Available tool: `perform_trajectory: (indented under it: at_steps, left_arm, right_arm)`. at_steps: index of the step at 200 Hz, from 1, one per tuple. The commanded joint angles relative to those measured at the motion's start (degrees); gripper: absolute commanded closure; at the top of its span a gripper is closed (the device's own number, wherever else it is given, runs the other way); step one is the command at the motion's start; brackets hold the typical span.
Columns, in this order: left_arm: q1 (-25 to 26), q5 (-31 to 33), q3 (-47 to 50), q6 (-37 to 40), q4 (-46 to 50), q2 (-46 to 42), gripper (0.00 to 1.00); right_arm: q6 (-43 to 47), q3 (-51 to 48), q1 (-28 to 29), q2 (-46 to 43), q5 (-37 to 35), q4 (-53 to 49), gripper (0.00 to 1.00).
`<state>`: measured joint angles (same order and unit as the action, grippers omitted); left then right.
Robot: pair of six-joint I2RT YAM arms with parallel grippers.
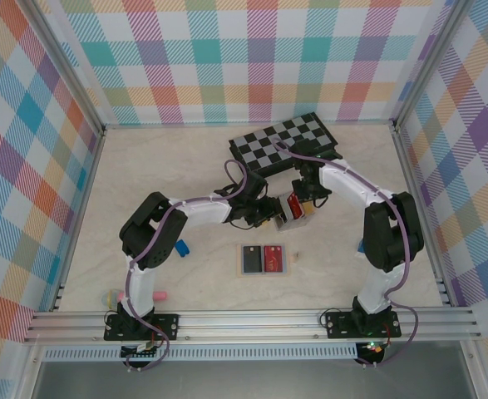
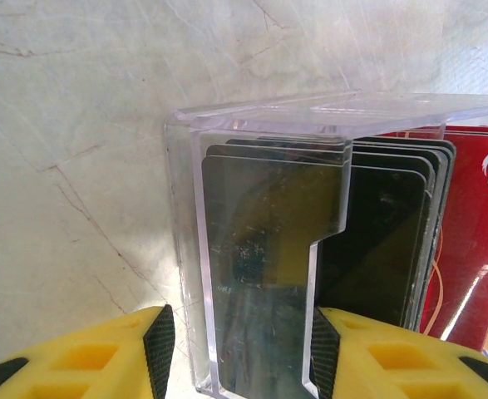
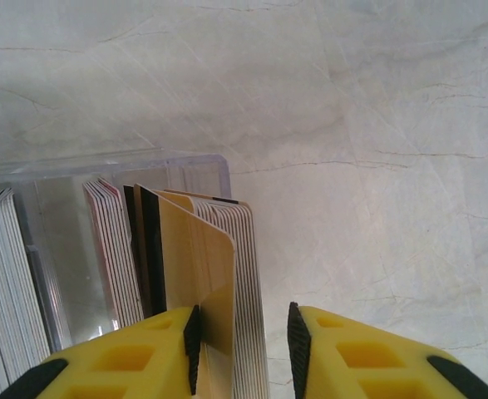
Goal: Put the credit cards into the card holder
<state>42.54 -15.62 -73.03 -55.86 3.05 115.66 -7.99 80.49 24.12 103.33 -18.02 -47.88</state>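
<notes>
Between the jaws of the left gripper (image 2: 242,357) we see the card holder (image 2: 264,112), a clear plastic box. Both black pads (image 2: 159,345) sit against its sides, so the jaws look clamped on it, though the contact is cut off at the lower edge. Dark credit cards (image 2: 377,241) stand on edge inside, their faces too murky to read. Beyond one jaw a red card (image 2: 476,249) is cropped by the frame. The right gripper (image 3: 244,349) straddles a yellow card (image 3: 202,258) and a stack of pale cards (image 3: 248,266) in the same holder. Its jaws are apart, with a gap showing beside one pad. Nearer the arm bases than either pair of jaws, a black card (image 1: 250,259) and a second red card (image 1: 273,258) lie flat on the bench (image 1: 144,166).
</notes>
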Motion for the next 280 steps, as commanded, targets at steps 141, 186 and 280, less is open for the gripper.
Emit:
perform_trajectory:
  at_steps: [141,186,280]
  left_arm:
    - [-0.18,1.34,0.72,1.71,6.28,2.23,0.52]
    - [-0.2,1.06,0.51,2.73,5.83,0.0,0.49]
    - [-0.13,2.65,10.7,3.95,1.17,-20.76,0.31]
  right_arm:
    - [0.55,2.04,0.58,-5.35,1.15,-2.59,0.93]
    - [-1.89,1.46,0.5,-9.89,8.22,-3.37,0.97]
    - [-13.68,-9.22,-3.38,-25.9,32.21,3.79,0.98]
